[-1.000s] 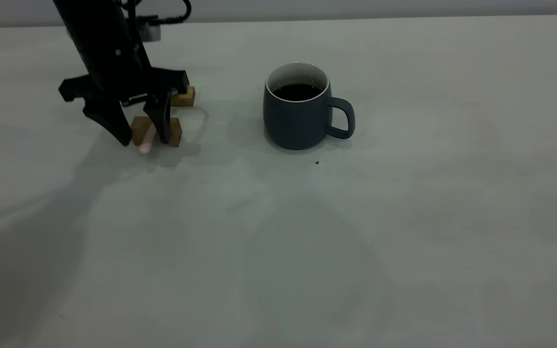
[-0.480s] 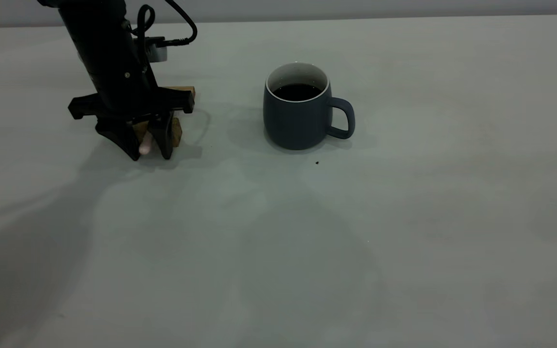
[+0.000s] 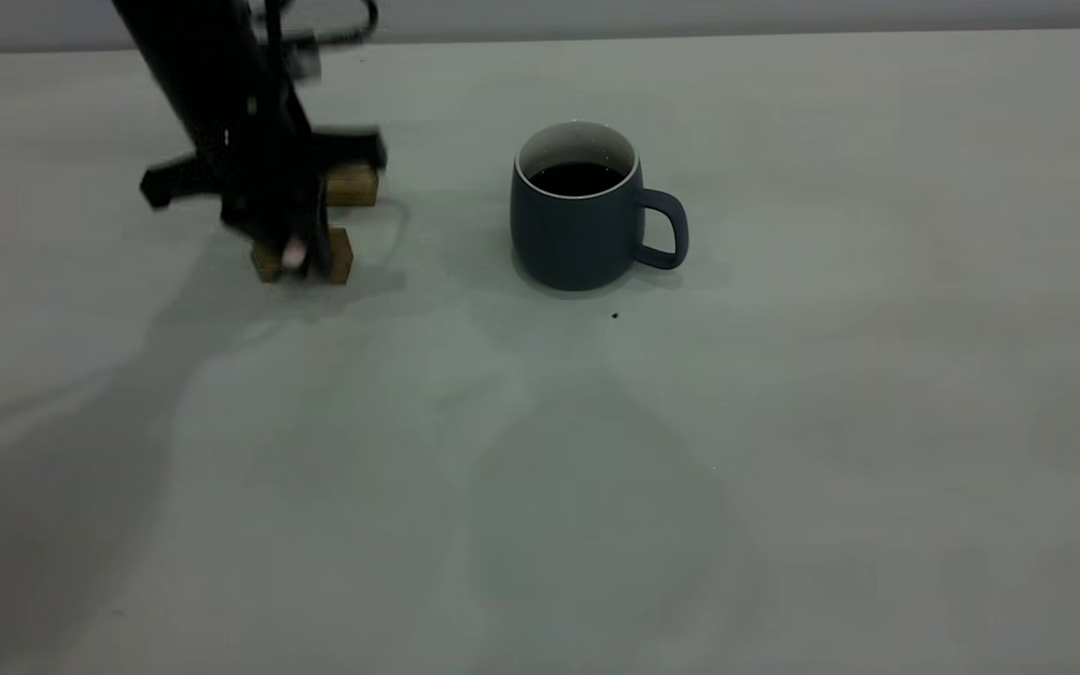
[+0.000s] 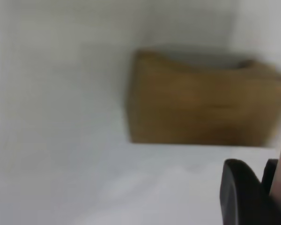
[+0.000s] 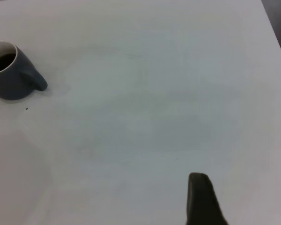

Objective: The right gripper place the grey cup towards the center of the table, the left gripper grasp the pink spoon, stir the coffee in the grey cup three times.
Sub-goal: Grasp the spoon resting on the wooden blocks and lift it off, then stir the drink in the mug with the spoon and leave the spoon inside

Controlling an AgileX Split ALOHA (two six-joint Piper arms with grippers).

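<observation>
Left gripper (image 3: 294, 255) pinches the spoon (image 3: 293, 251) over a wooden block (image 3: 337, 255) (cup (image 3: 577, 230) stands well apart)

Black arm (image 3: 212, 84), looping black cable (image 3: 352, 28)

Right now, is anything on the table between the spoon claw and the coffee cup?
No. In the exterior view, only bare table separates the left gripper from the grey cup.
</observation>
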